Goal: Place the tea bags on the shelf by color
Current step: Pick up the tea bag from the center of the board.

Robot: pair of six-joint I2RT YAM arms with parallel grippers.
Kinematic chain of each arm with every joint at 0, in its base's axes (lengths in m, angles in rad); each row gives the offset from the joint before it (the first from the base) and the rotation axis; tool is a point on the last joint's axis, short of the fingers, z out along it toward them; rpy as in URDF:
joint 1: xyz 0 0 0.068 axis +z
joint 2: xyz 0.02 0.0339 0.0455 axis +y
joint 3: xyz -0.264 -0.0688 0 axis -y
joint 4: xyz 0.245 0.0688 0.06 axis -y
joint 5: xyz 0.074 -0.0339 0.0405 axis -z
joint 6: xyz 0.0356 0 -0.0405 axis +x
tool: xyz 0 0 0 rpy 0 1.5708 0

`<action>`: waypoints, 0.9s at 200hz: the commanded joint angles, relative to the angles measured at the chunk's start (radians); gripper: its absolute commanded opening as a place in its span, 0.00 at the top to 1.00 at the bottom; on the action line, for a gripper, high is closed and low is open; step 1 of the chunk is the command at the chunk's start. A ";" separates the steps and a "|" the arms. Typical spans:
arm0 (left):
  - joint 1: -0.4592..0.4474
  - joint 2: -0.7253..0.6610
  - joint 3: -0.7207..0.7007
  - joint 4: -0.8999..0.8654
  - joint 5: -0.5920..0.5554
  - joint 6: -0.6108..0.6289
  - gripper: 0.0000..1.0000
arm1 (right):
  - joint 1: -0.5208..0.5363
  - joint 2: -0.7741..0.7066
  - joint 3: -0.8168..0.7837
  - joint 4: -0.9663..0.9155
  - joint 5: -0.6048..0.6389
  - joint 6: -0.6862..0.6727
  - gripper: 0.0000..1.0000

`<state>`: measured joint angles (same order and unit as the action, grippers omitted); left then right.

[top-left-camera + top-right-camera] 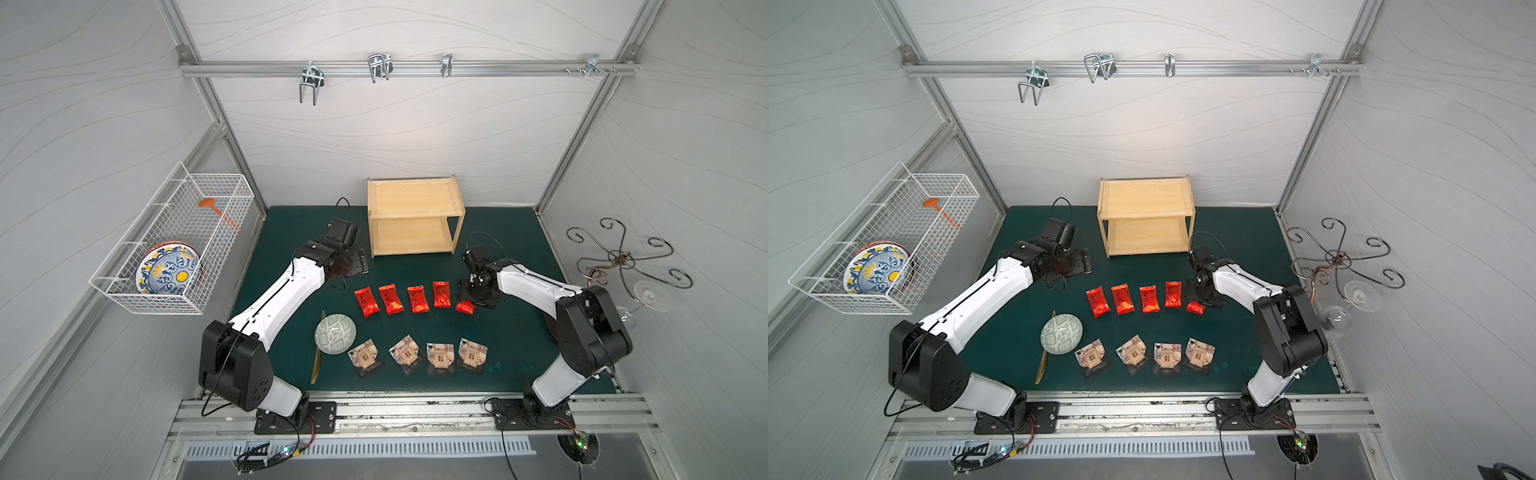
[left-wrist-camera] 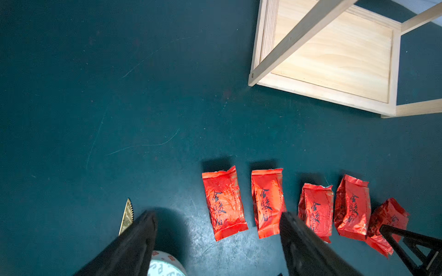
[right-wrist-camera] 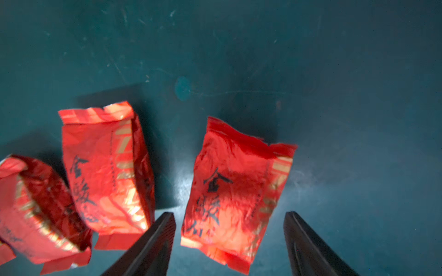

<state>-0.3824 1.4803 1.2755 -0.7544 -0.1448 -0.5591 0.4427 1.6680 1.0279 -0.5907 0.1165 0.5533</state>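
**A:** Where do the tea bags (image 1: 441, 294) sit?

**B:** All of them are on the green mat (image 1: 511, 353), and none is on the shelf (image 1: 415, 198), which stands bare behind them. The red sachets (image 1: 418, 299) lie in a row nearer the shelf. The tan pouches (image 1: 405, 352) lie in a row nearer the arm bases.

**A:** And the grippers?

**B:** The right gripper (image 3: 229, 215) is spread wide astride the end red sachet (image 3: 236, 191). A gap shows beside each finger, so it grips nothing yet. The left gripper (image 2: 216, 215) is also wide apart and empty, hovering over the mat near the shelf's front corner.

**A:** What could go wrong?

**B:** The foil looks slick and crumpled. I reckon a pinch on its puffed body could squirt it out, or skid it into the neighbouring sachet just beside it. A bag carried low might also catch the shelf's raised rim.

**A:** What's the count?

**B:** Five red sachets, four tan pouches, one two-tier shelf, and one patterned bowl (image 1: 334, 334) beside the pouches.
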 commanded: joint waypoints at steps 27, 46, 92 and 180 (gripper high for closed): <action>-0.006 0.026 0.048 -0.001 -0.005 0.006 0.15 | -0.005 0.047 0.008 0.028 0.036 -0.003 0.31; -0.006 0.029 0.048 -0.002 -0.005 0.006 0.15 | -0.007 0.050 0.003 0.038 0.037 -0.007 0.34; -0.006 0.032 0.060 -0.008 -0.013 0.008 0.16 | -0.007 0.057 0.006 0.031 0.050 -0.018 0.38; -0.006 0.012 0.105 -0.053 -0.012 0.021 0.17 | -0.004 -0.132 0.036 -0.049 0.107 -0.069 0.42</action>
<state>-0.3824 1.5009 1.3247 -0.7898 -0.1467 -0.5549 0.4400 1.6382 1.0279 -0.5743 0.1871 0.5194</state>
